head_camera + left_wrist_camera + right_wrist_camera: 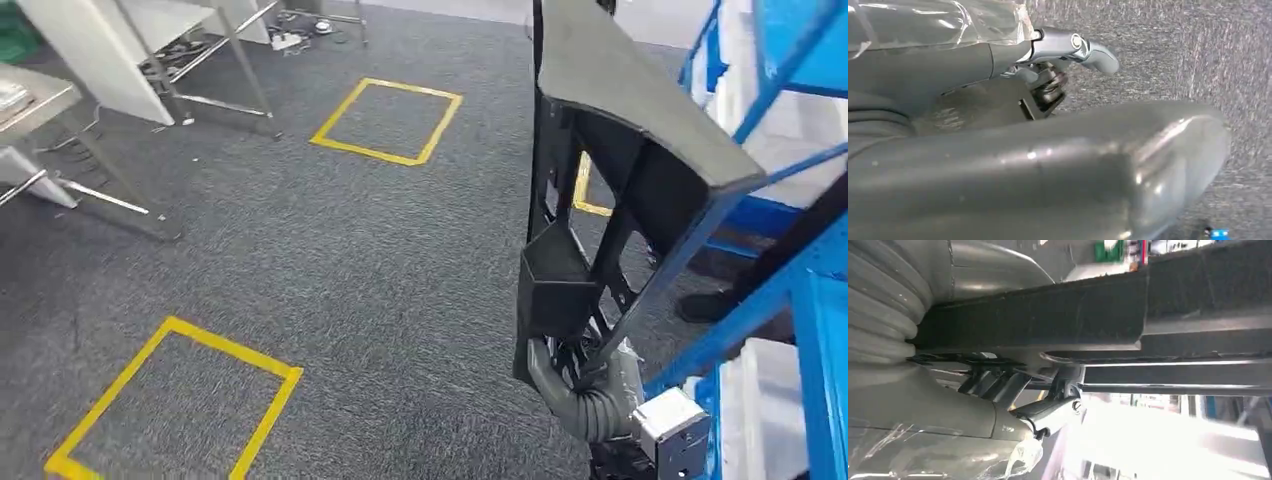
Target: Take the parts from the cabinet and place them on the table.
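Note:
A large black plastic part (pixel 610 150), ribbed with open cut-outs, stands upright on the right of the head view. My right hand (pixel 585 395) grips its lower end from below. In the right wrist view the part (pixel 1048 315) lies along the hand (pixel 923 390), and the fingers (pixel 1048 412) curl under its edge. The blue cabinet frame (pixel 790 270) stands right beside the part. My left hand (pixel 1038 150) hangs over grey carpet and holds nothing; its thick thumb is in the foreground and one finger (pixel 1093 50) is stretched out.
Grey carpet carries two yellow tape squares, one far (pixel 365 152) and one near (pixel 235 346). Tables with metal legs (pixel 30 100) stand at the far left. What look like a person's dark shoes (pixel 705 303) are beside the blue frame.

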